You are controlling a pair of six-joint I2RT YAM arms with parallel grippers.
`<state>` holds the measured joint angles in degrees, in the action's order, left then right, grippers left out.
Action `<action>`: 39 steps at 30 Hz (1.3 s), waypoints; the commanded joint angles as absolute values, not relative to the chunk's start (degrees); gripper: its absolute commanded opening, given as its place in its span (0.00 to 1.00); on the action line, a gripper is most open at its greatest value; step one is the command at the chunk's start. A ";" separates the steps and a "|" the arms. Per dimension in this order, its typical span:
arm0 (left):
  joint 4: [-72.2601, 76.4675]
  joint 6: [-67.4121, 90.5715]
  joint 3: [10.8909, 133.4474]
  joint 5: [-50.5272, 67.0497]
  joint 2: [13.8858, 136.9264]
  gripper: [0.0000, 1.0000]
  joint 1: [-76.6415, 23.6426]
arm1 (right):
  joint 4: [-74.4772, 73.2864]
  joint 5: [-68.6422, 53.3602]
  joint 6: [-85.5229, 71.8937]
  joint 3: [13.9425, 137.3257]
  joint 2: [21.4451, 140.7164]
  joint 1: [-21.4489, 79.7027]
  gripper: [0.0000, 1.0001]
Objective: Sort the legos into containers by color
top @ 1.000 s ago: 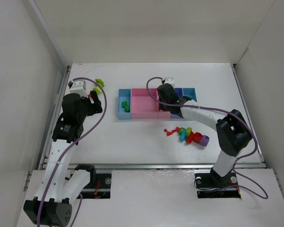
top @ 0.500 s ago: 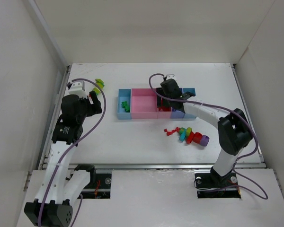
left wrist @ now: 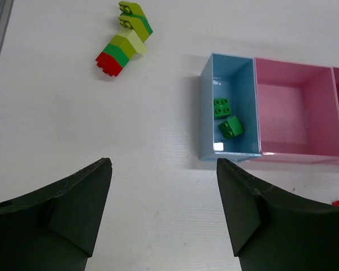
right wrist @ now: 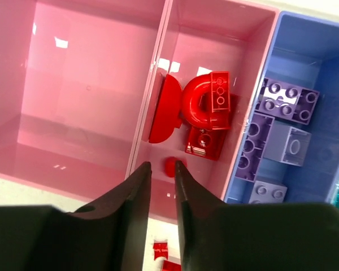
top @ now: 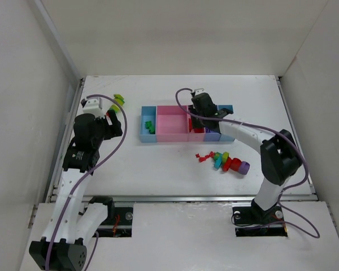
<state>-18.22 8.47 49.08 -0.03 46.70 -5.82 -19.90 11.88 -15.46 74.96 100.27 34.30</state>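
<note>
The containers are a joined row of trays. Two green legos lie in the light blue end tray. The wide pink tray holds nothing. Red legos sit in the narrow pink tray, purple ones in the purple-blue tray. My right gripper hangs over the narrow pink tray, jaws slightly apart and empty, a small red piece lying below its tips. My left gripper stands open and empty over bare table, left of the trays. A yellow-green, green and red chain lies beyond it.
A pile of mixed legos with small red bits lies on the table in front of the trays. White walls enclose the table on three sides. A metal rail runs along the left edge.
My right gripper stayed over the narrow pink tray, its jaws now slightly wider apart; a small red piece now lies in that tray. The left arm barely moved.
</note>
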 commanded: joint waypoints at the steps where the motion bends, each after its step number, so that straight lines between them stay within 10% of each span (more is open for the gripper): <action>1: -15.73 9.05 48.87 0.53 45.26 0.73 -5.54 | -20.92 11.16 -15.56 77.61 101.95 34.63 0.28; 15: -15.73 9.05 48.87 0.53 45.26 0.73 -5.01 | -28.99 6.71 -8.61 68.93 91.93 40.78 0.78; 39: -16.26 10.11 49.39 2.29 45.79 0.73 -4.48 | -27.25 -0.44 -9.49 62.67 100.89 40.78 0.57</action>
